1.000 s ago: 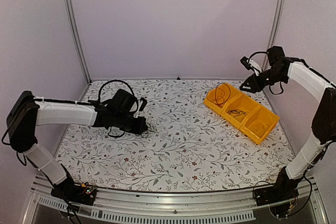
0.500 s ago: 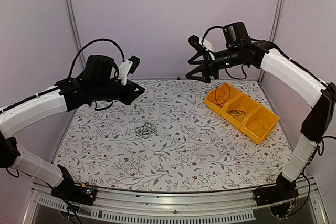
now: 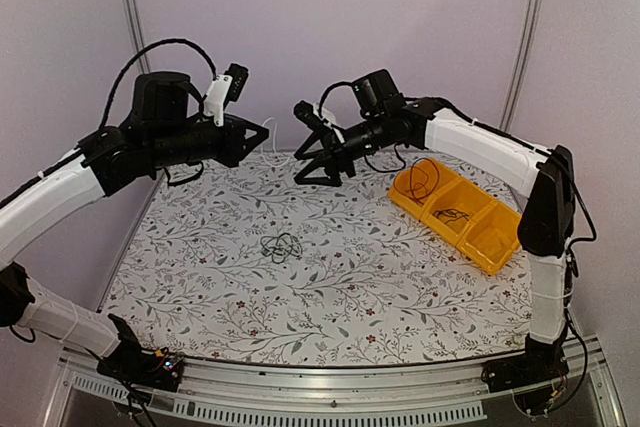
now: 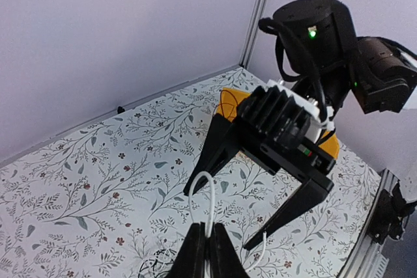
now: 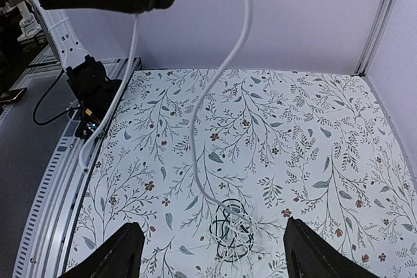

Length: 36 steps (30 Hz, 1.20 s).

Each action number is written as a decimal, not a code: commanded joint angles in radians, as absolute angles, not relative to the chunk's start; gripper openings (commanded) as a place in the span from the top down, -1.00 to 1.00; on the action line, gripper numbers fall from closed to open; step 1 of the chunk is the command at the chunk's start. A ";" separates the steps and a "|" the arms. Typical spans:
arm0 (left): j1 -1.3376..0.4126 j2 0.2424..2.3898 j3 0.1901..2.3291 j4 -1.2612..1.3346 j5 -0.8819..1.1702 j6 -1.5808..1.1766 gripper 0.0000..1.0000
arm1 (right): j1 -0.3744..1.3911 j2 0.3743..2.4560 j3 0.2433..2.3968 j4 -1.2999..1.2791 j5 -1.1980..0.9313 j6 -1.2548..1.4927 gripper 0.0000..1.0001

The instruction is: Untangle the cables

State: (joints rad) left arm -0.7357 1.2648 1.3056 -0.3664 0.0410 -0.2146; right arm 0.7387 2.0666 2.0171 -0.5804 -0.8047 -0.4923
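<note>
While dark cables [image 3: 280, 245] lie clumped on floral table [image 3: 400, 297] midway between near and far edges, left end effector [image 4: 207, 252] clamps white cable [image 4: 212, 203]; right end effector [image 3: 316, 169] spread open. Lilac walls [image 3: 330, 27] behind far edge.

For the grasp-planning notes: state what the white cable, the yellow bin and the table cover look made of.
White cable: smooth plastic-sheathed wire, probably; it hangs in soft curves from the shut left gripper.
Yellow bin: moulded plastic, likely; uniform colour, thin rigid dividers, slight sheen.
Table cover: printed cloth or vinyl, matt floral pattern; which one cannot be told.
</note>
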 commanded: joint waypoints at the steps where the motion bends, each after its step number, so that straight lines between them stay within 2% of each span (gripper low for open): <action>1: -0.745 1.233 1.345 -0.362 0.043 -0.253 1.00 | 0.765 2.117 2.068 -0.500 -0.844 -0.426 -0.56; 5: -0.748 1.219 1.347 -0.359 0.033 -0.266 1.00 | 0.783 2.177 2.105 -0.441 -0.841 -0.365 -0.55; 6: -0.749 1.216 1.349 -0.360 0.031 -0.269 1.00 | 0.786 2.201 2.114 -0.422 -0.844 -0.343 -0.49; 8: -0.751 1.210 1.359 -0.367 0.023 -0.273 1.00 | 0.786 2.237 2.129 -0.382 -0.847 -0.290 -0.13; 10: -0.754 1.204 1.385 -0.378 0.008 -0.280 1.00 | 0.787 2.285 2.144 -0.347 -0.848 -0.240 0.53; 11: -0.755 1.201 1.404 -0.384 0.003 -0.286 1.00 | 0.787 2.310 2.153 -0.337 -0.850 -0.212 0.76; 13: -0.757 1.201 1.467 -0.399 -0.023 -0.303 1.00 | 0.787 2.357 2.166 -0.317 -0.864 -0.176 1.00; 18: -0.762 1.233 1.676 -0.437 -0.035 -0.359 1.00 | 0.788 2.434 2.168 -0.274 -0.874 -0.110 1.00; 20: -0.772 1.259 1.774 -0.460 -0.041 -0.366 1.00 | 0.789 2.457 2.168 -0.272 -0.876 -0.105 0.81; 22: -0.785 1.285 1.859 -0.480 -0.048 -0.367 1.00 | 0.789 2.475 2.168 -0.268 -0.868 -0.098 0.78; 27: -0.825 1.327 2.010 -0.500 -0.087 -0.372 1.00 | 0.792 2.528 2.170 -0.262 -0.821 -0.083 0.82; 30: -0.844 1.343 2.069 -0.500 -0.111 -0.376 1.00 | 0.794 2.552 2.170 -0.264 -0.791 -0.092 1.00; 36: -0.867 1.348 2.107 -0.497 -0.141 -0.378 1.00 | 0.795 2.586 2.158 -0.295 -0.717 -0.141 1.00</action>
